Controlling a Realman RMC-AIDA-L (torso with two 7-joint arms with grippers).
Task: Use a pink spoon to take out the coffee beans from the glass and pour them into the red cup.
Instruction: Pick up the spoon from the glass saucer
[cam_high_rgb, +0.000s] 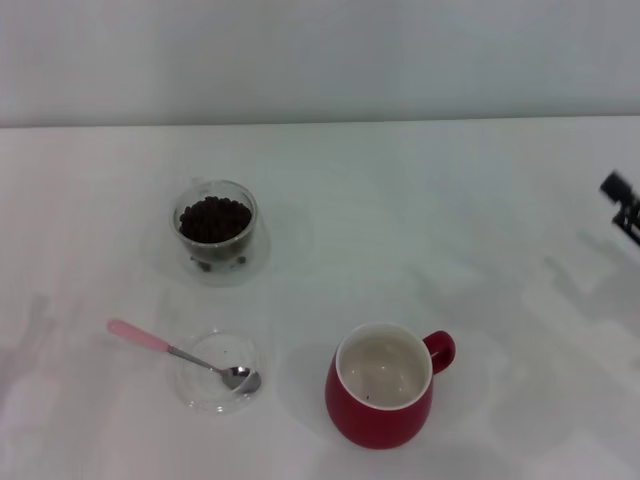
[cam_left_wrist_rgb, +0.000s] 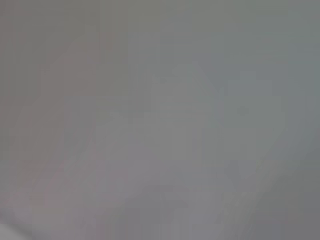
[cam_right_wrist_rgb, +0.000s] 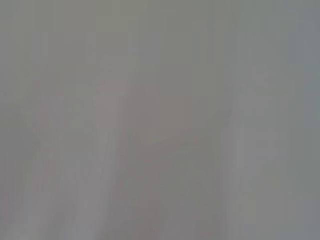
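So you have everything laid out on the white counter (cam_high_rgb: 480, 200) and nothing picked up yet. The glass (cam_high_rgb: 216, 228) stands at the far left, upright, with the coffee beans (cam_high_rgb: 214, 217) heaped inside and a few lower down near its base. The pink spoon (cam_high_rgb: 185, 356) lies near you on the left: its metal bowl rests inside a shallow clear dish (cam_high_rgb: 216, 373), and its pink handle sticks out over the rim toward the far left, which leaves you a free end to grasp without touching the dish. The red cup (cam_high_rgb: 384, 386) sits upright to the right of the dish, apart from it, its loop handle turned to the right and its mouth open for pouring; it looks almost empty.

Only a dark bit of the right gripper (cam_high_rgb: 622, 203) shows at the far right edge, well away from the cup, and you cannot tell how its fingers stand. The left gripper is out of sight, and both wrist cameras show only blank grey. The spoon's handle is your likely first target.
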